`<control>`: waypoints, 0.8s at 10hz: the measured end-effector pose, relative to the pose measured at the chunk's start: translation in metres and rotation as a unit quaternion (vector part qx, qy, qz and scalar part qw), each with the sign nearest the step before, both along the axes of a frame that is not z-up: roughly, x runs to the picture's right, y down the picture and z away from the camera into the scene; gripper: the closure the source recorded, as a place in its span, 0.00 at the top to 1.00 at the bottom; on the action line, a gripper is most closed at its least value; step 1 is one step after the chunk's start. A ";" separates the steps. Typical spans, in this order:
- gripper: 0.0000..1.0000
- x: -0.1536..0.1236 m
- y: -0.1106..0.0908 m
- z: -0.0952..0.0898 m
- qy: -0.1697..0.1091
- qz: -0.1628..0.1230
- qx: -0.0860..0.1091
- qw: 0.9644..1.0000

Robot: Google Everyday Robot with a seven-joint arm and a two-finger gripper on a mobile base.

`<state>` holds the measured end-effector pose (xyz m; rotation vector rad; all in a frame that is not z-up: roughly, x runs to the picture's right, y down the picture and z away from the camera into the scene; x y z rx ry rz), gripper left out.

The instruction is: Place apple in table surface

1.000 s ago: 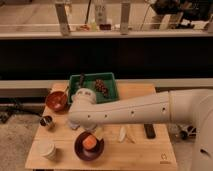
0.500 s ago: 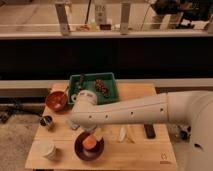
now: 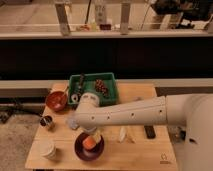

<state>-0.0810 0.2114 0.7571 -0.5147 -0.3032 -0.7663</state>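
The apple [image 3: 90,143] is a small orange-red fruit lying on the dark maroon plate [image 3: 80,150] near the front left of the tan table surface [image 3: 140,152]. My white arm reaches in from the right across the table. Its wrist bends down, so my gripper [image 3: 92,134] hangs directly over the apple, at or just above its top. The arm and wrist hide part of the table's middle.
A green tray [image 3: 111,93] with dark items stands at the back. A reddish-brown bowl [image 3: 56,100] is at the back left, a small can [image 3: 47,121] at the left edge and a white cup [image 3: 48,149] at the front left. Pale pieces [image 3: 123,134] and a black object [image 3: 150,132] lie right of the plate.
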 end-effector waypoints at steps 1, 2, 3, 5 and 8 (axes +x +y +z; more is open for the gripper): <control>0.80 -0.001 0.001 0.002 -0.003 0.001 -0.001 1.000; 0.80 -0.003 0.003 0.003 -0.007 0.003 -0.003 1.000; 0.80 -0.005 0.005 0.005 -0.012 0.005 -0.005 1.000; 0.80 -0.005 0.004 0.006 -0.015 0.004 -0.008 1.000; 0.80 -0.005 0.004 0.004 -0.023 -0.006 -0.031 0.999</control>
